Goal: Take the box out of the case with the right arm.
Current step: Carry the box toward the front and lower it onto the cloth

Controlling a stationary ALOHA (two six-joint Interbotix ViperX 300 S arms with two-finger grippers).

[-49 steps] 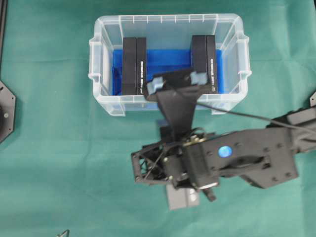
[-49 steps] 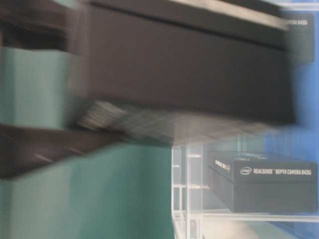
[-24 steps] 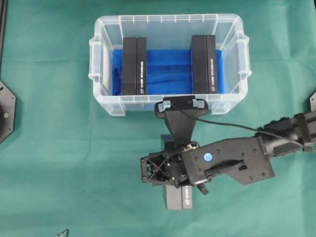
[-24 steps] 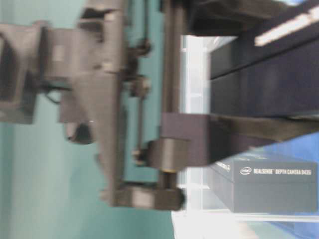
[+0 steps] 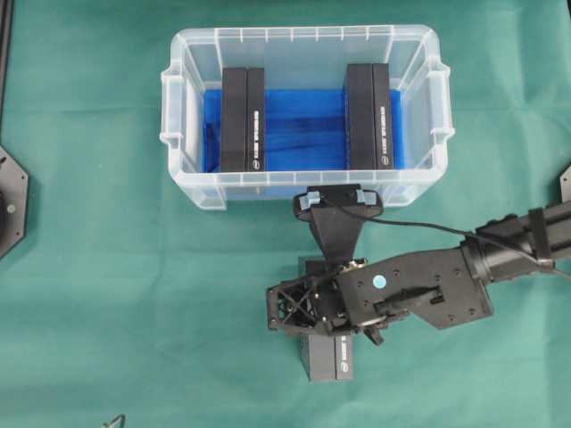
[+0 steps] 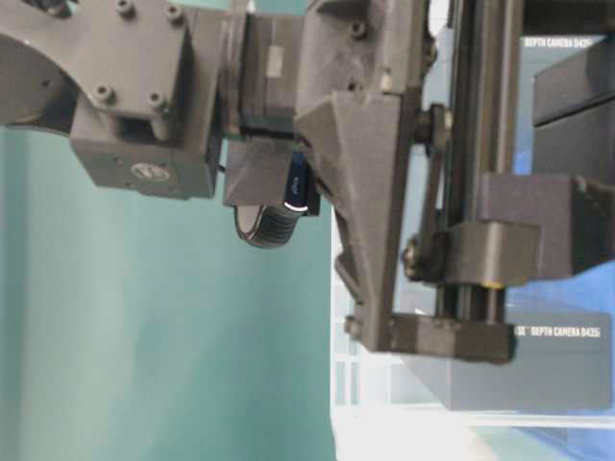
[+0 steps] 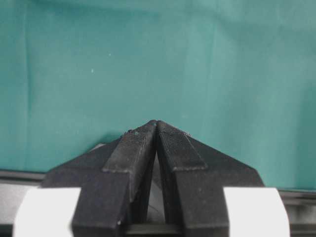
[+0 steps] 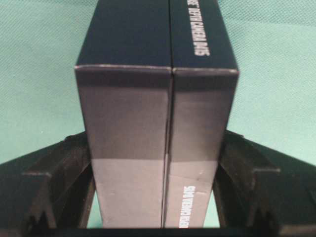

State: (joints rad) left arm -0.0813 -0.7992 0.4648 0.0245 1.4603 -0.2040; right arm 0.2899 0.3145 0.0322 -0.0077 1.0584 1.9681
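Change since a second ago: the right gripper (image 5: 322, 332) has been drawn back from over the near wall of the case (image 5: 303, 189) and lowered towards the green cloth (image 5: 134, 294); in the overhead view the arm looks smaller than it did, which is read as a drop in height.
Box: a dark box (image 5: 326, 358) is carried clear of the case, in front of its near wall, and is seen poking out below the wrist.
Right gripper: the jaws are closed wide on the box, one finger (image 8: 59, 173) against each long side in the right wrist view; green cloth is seen beyond the box.
Contact with cloth: whether the box rests on the cloth cannot be told from these views.
Meaning for task: the lift-out is judged done; only setting down and letting go are judged left.
Case: clear bin, blue sheet (image 5: 299, 129) on its floor, standing on the cloth.
Case contents: two dark boxes on edge, the left box (image 5: 244, 120) and the right box (image 5: 369, 116), well apart, with bare blue sheet between them.
Table-level view: largely blocked by the right arm; one labelled box is seen through the case wall.
Left gripper (image 7: 156, 129): fingertips are pressed together, nothing held, above bare cloth.
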